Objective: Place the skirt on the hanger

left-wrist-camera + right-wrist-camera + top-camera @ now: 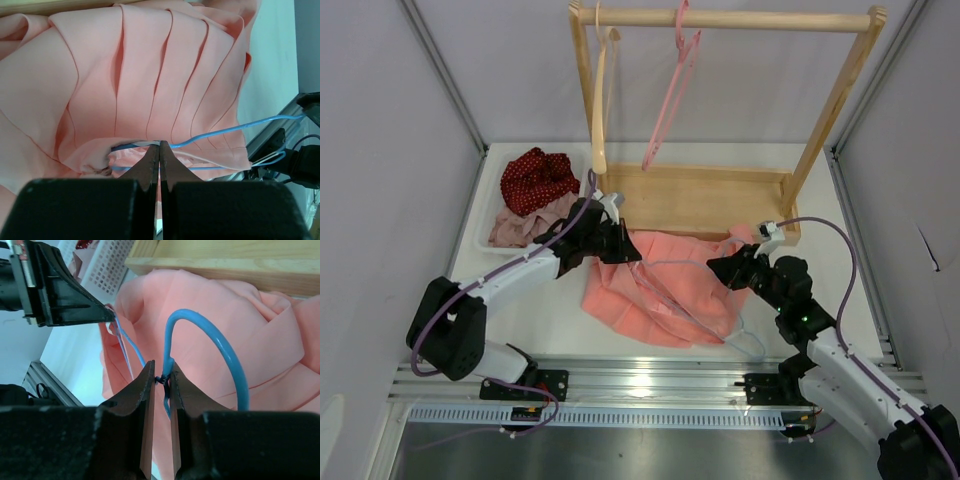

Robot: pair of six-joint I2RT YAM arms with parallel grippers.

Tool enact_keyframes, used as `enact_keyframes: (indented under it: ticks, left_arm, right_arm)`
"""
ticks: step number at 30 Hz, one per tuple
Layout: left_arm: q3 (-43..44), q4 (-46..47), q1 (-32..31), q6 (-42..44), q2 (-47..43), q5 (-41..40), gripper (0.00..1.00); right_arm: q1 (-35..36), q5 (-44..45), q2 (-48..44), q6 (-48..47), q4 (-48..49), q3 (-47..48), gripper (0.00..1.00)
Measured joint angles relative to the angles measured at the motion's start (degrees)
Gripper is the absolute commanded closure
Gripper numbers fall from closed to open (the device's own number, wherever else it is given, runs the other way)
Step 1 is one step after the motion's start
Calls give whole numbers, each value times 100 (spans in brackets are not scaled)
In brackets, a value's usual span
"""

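The skirt (660, 290), salmon-pink, thin and matte, lies spread in a rumpled fan on the white table (548, 315), its far edge against the base board of the wooden rack (705, 198); in the left wrist view its soft pleats run out as long narrow folds; the hanger (229, 356), a slim pale blue wire frame, lies slantwise with part of its wire over the fabric and part under a lifted edge of it, its curved hook standing above the cloth by the right arm; the right gripper (161, 367) has its dark wedge-shaped fingers drawn in to a narrow gap on the hanger's neck, where the wire is twisted just below the hook, and grips it there; the left gripper (160, 145) is fully closed, its fingers pressed flat together with their tips at the puckered edge of the skirt where the blue wire passes under the fabric; whether a bit of cloth or wire is pinched between them I cannot tell; to the left sits a white perforated basket (486, 238) holding a crumpled red white-dotted cloth (535, 178) and a dull mauve-pink cloth (520, 228); from the rack's round rail hang a thin pink hanger (670, 100) and a thicker wooden hanger (600, 110)
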Motion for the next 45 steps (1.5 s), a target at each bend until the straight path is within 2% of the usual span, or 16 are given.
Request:
enact_keyframes:
  ticks: [9,20,39,42,43,45]
  left_arm:
    - [168,-264,-11,264,-94,-168,100]
    - [184,-308,-52,485,-168,-42,100]
    - [437,-691,-199,1093,-527,-212,98]
    - [437,-752,-225,1174,-479,-212,94]
    - [439,-767,-236,1193,-455,-212,86]
    - [439,-804,-254,1235,-420,-210,80]
  right_arm:
    - [-2,7,-437,4,109,-28,100]
    - [-7,-120,-94,199,649,-234,100]
    - [-20,-289,-142,393,1003,-365,100]
    - [-48,-337,-142,444,1086,-450,100]
    - [-59,-350,-142,455,1095,-468,100]
    - [-81,-376,-146,476,1104,-487,100]
